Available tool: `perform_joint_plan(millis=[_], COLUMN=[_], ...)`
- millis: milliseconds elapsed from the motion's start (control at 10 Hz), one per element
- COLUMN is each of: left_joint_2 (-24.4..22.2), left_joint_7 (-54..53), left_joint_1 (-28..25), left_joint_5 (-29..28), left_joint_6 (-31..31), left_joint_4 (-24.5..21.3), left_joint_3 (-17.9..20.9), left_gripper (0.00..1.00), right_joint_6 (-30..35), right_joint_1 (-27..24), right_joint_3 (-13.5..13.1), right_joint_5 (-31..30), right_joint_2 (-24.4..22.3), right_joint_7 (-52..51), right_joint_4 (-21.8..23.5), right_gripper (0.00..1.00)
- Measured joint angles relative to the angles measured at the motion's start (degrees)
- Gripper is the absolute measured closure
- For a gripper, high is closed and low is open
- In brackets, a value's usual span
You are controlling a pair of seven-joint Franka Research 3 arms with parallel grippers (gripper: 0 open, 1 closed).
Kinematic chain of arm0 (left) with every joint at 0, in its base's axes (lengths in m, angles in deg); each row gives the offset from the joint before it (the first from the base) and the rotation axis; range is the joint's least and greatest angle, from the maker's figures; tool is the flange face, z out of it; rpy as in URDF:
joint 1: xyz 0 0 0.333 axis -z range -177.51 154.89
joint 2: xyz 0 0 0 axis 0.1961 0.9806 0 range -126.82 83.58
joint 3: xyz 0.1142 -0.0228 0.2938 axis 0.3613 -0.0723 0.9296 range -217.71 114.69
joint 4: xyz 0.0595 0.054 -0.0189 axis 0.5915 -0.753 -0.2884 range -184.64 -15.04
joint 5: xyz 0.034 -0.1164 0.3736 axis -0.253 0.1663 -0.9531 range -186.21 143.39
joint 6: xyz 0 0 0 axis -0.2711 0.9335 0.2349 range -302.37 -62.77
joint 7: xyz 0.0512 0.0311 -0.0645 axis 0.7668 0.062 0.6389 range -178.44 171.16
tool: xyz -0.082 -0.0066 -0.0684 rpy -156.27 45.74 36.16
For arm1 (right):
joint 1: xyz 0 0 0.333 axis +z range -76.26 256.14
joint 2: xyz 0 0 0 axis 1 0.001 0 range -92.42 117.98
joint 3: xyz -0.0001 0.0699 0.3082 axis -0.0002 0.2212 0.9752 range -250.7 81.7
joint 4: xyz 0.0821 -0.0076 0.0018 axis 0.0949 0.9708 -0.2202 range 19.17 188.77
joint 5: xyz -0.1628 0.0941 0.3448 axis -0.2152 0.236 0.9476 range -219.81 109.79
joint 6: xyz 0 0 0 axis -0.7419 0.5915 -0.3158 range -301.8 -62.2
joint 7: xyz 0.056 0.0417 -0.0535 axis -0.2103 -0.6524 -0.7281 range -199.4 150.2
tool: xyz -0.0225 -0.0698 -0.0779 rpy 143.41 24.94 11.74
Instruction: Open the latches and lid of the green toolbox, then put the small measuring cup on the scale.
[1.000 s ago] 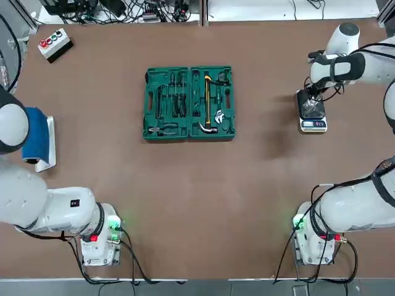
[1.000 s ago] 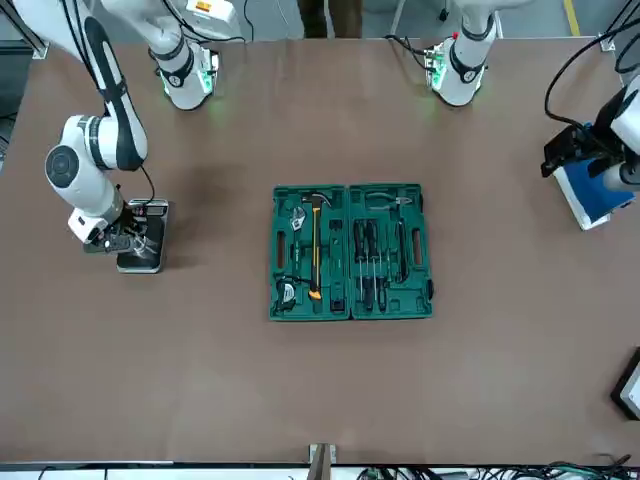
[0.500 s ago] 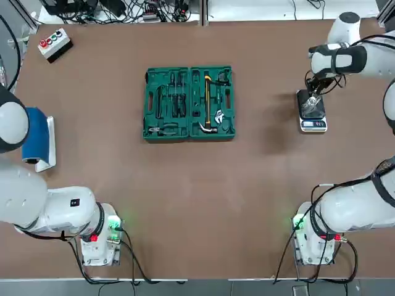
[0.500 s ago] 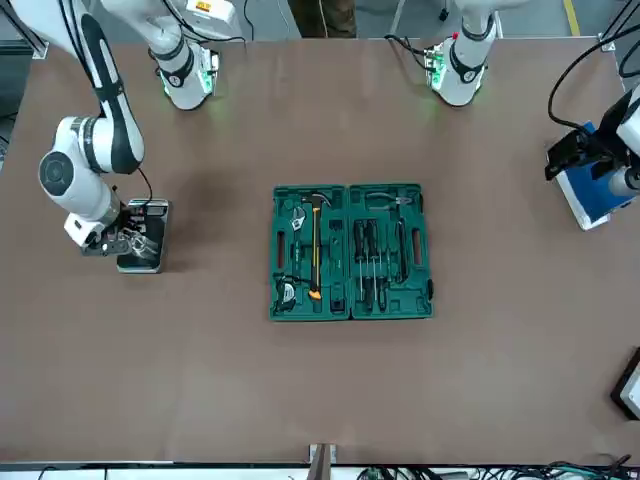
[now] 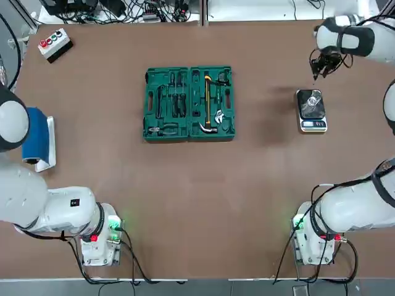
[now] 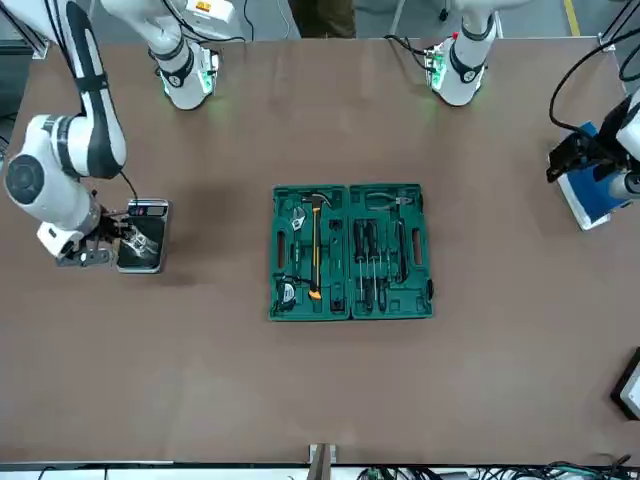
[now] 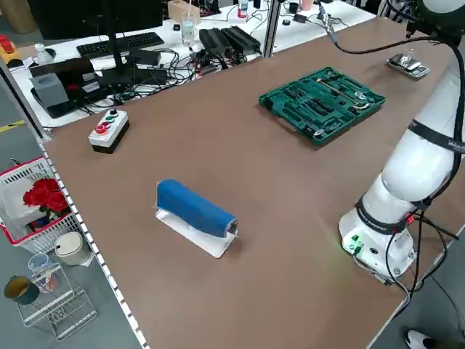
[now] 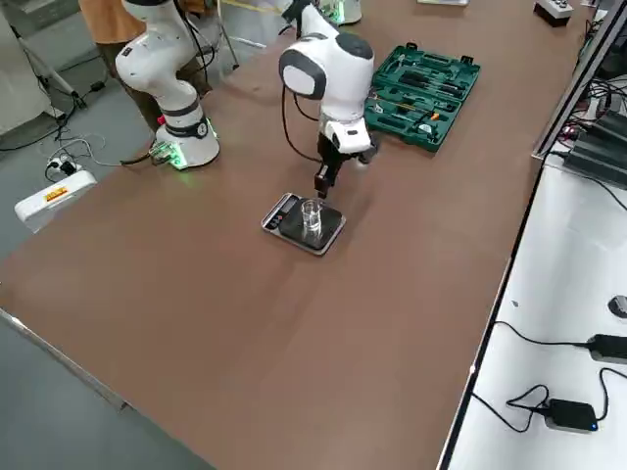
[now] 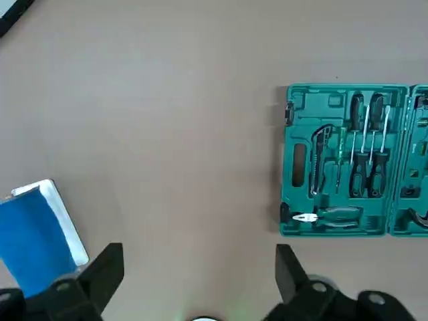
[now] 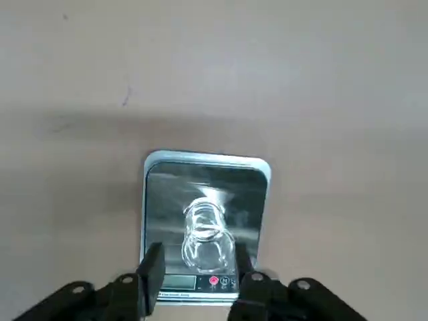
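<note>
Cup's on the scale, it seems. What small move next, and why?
Probably ease the right tool farther back from the scale: the clear cup stands on its dark top, and the tool's fingers are apart, holding nothing.

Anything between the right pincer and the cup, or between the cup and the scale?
Nothing visible in either place. The right pincer hovers open well above the scale, clear of the cup, which stands directly on the scale. The left pincer is well away, table's left side.
</note>
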Motion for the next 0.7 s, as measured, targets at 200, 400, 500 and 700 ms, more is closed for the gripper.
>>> perform_joint_plan(millis=[200,400,500,700], left_joint_2=[0.0,0.0,0.0,0.0], left_joint_7=[0.1,0.1,0.1,0.1], left_joint_1=[0.2,0.3,0.3,0.0], left_joint_5=[0.0,0.0,0.0,0.0], left_joint_6=[0.0,-0.1,-0.1,-0.1], left_joint_4=[0.1,0.4,0.4,0.5], left_joint_3=[-0.1,-0.2,-0.2,0.0], left_gripper=[0.00,0.00,0.00,0.00], right_joint_6=[6.7,15.1,19.3,26.2], right_joint_1=[0.0,-0.1,-0.2,-0.2], right_joint_3=[0.6,2.4,3.6,4.9], right_joint_5=[1.1,4.0,4.4,4.5], right_joint_2=[-0.8,-2.3,-2.9,-3.4], right_joint_7=[0.0,0.1,0.7,1.7], right_joint_4=[-7.7,-15.2,-18.9,-25.9], right_gripper=[0.19,0.00,0.00,0.00])
